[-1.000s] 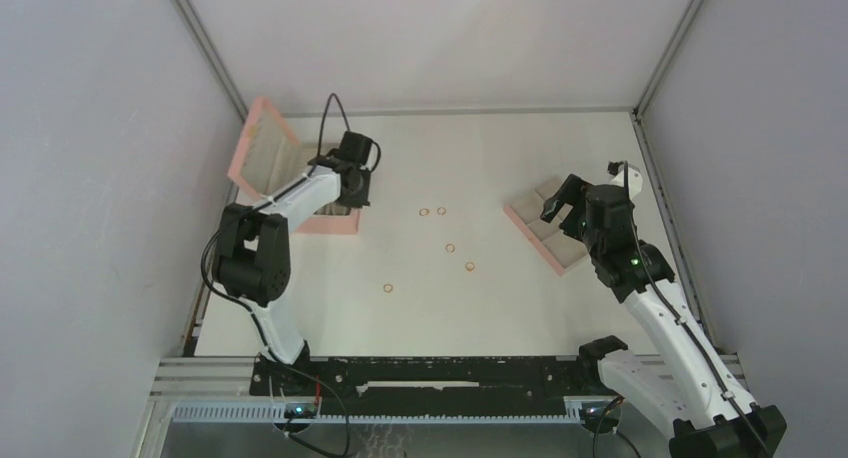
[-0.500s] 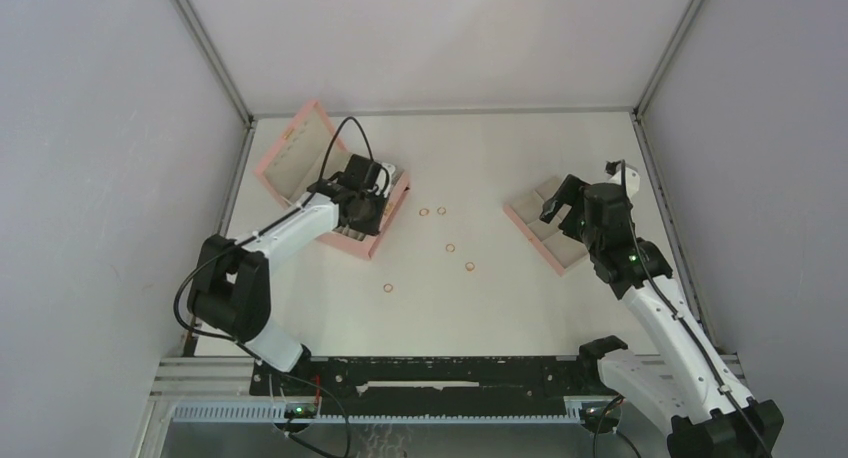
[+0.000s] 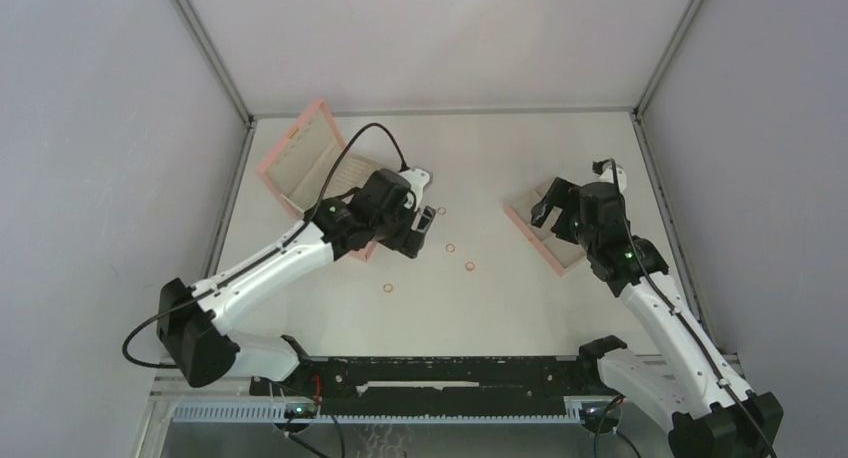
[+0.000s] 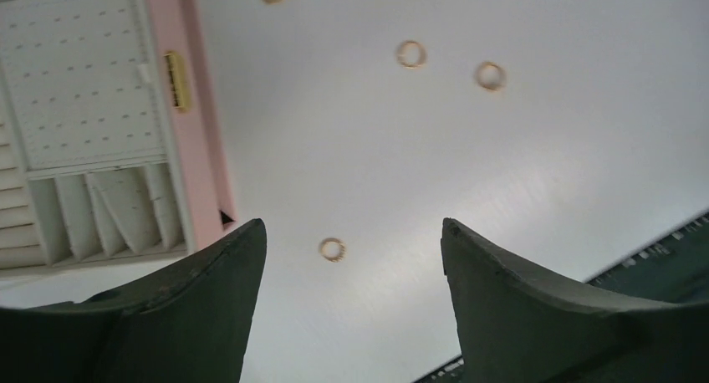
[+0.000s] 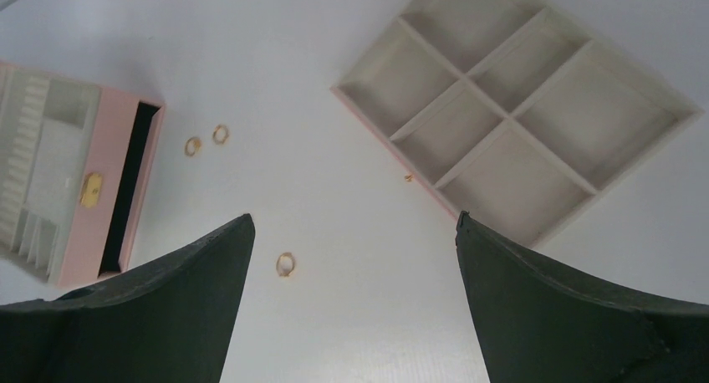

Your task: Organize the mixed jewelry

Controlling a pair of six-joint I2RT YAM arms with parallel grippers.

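Several tiny copper rings of the mixed jewelry lie loose on the white table: two [image 3: 441, 211] far, two [image 3: 450, 248] [image 3: 470, 267] in the middle, one [image 3: 388, 287] near. My left gripper [image 3: 418, 225] hovers open above them, beside the pink box [image 3: 300, 163]. In the left wrist view one ring [image 4: 332, 249] lies on the table between the open fingers of my left gripper [image 4: 353, 226], with three more rings [image 4: 410, 53] [image 4: 491, 75] farther off. My right gripper [image 3: 553, 206] hangs open over the tray's [image 3: 557, 257] left part. The right wrist view has a ring [image 5: 286, 264] near its left finger; the right gripper [image 5: 353, 217] is empty.
The pink box [image 4: 201, 107] stands open, its gold clasp [image 4: 175, 69] facing the rings and beige slots inside. The beige tray [image 5: 510, 107] has bare square compartments. Grey walls close in the table on three sides. A black rail [image 3: 450, 373] runs along the near edge.
My left gripper has let go at the pink box, opened and swung right toward the rings. The box has turned and its lid lies back. The right gripper has barely shifted.
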